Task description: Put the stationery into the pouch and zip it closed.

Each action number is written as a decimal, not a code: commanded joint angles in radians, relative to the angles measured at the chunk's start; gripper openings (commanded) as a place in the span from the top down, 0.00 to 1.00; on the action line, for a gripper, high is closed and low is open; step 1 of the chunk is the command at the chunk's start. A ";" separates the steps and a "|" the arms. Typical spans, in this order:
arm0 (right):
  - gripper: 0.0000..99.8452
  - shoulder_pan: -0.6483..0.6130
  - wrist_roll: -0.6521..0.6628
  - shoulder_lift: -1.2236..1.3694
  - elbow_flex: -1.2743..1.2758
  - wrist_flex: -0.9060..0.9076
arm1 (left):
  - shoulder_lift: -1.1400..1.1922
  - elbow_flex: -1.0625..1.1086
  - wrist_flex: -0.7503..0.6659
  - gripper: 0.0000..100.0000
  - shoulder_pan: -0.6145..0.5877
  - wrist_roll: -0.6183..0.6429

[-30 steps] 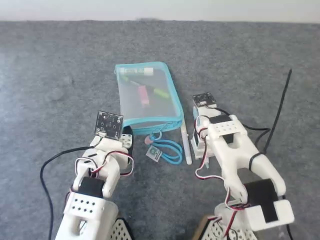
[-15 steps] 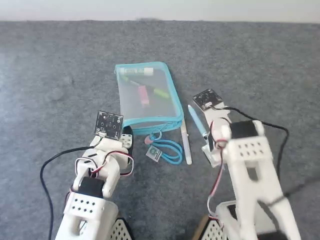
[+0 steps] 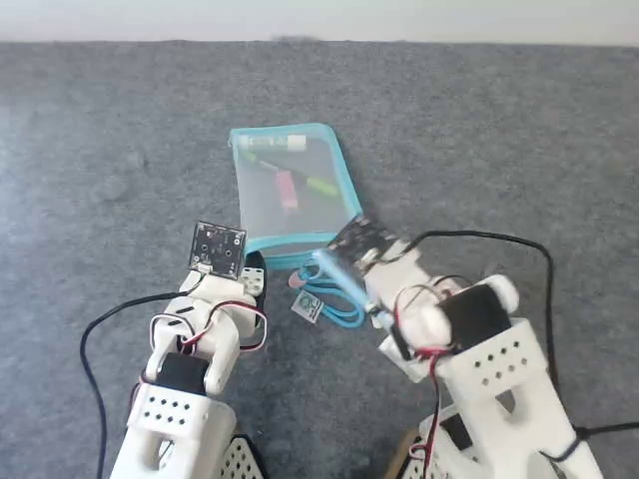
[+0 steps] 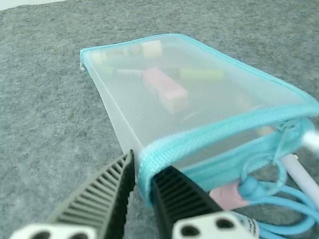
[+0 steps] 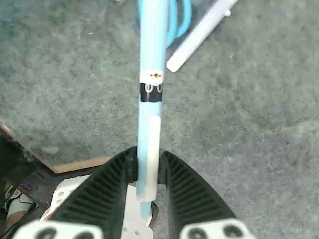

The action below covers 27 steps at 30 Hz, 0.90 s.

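Fingers (image 5: 112, 186) of the right gripper (image 5: 148, 153) clamp the pen (image 5: 152, 45), the left gripper (image 4: 144, 169) nips tight on the mouth rim of the pouch (image 3: 295, 195) at 7 o'clock, so the pen tip should slide in low and deep before release.

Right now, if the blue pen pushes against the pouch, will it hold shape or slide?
Probably floppy: the mesh pouch is thin see-through fabric, its zip edge bowing beside the left gripper. Likely light, with few small items inside, so the blue pen could shove it.
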 commanded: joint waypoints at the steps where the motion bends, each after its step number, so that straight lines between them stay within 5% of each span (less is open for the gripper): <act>1: 0.99 -0.021 -0.006 0.024 -0.057 0.016 | -0.015 -0.013 -0.020 0.99 -0.005 -0.009; 7: 0.99 -0.021 -0.021 0.311 -0.230 -0.012 | -0.017 -0.013 -0.020 0.99 0.000 -0.008; 23: 0.99 -0.081 -0.261 1.248 -1.247 0.025 | -0.015 -0.013 -0.020 0.99 0.002 -0.009; 27: 0.84 -0.150 -0.270 1.311 -1.335 0.042 | -0.017 -0.013 -0.020 0.99 0.002 -0.009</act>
